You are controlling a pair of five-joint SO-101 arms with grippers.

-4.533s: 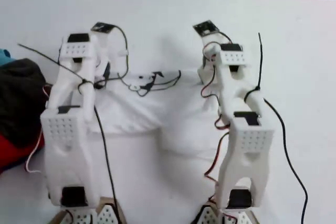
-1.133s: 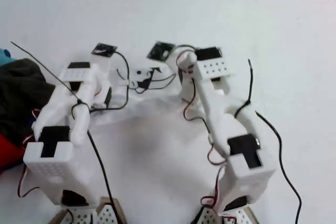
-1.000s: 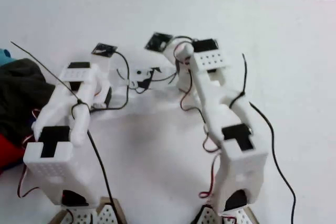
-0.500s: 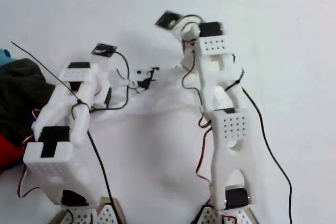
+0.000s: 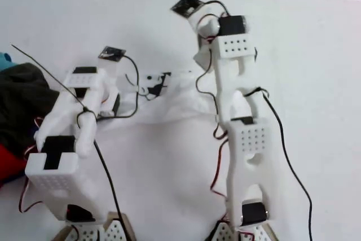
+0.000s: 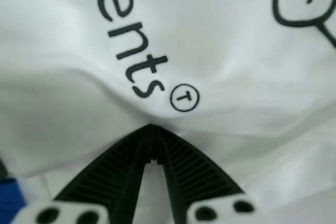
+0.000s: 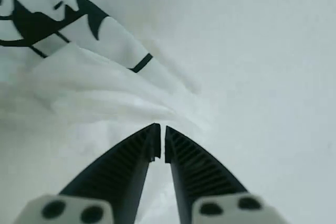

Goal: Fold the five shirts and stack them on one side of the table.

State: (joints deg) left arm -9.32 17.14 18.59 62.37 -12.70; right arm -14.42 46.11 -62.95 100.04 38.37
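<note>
A white shirt (image 5: 169, 103) with black print (image 5: 155, 81) lies crumpled on the white table between the arms. In the left wrist view my left gripper (image 6: 152, 157) is shut on a fold of this white shirt (image 6: 173, 35), just below its black lettering. The left arm (image 5: 84, 91) stands low at the shirt's left part. The right arm (image 5: 234, 46) is stretched toward the far side of the table. My right gripper (image 7: 158, 141) is shut at an edge of the white shirt (image 7: 94, 93), with folds of cloth running to its tips.
A pile of other shirts lies at the left edge: a dark one (image 5: 20, 105), a red one (image 5: 11, 167) and a bit of blue (image 5: 4, 59). Bare white table (image 5: 316, 83) spreads to the right and along the far side.
The right arm swung from the middle near the print out toward the far side of the table. The left arm has stayed put over the last second after dropping lower.
</note>
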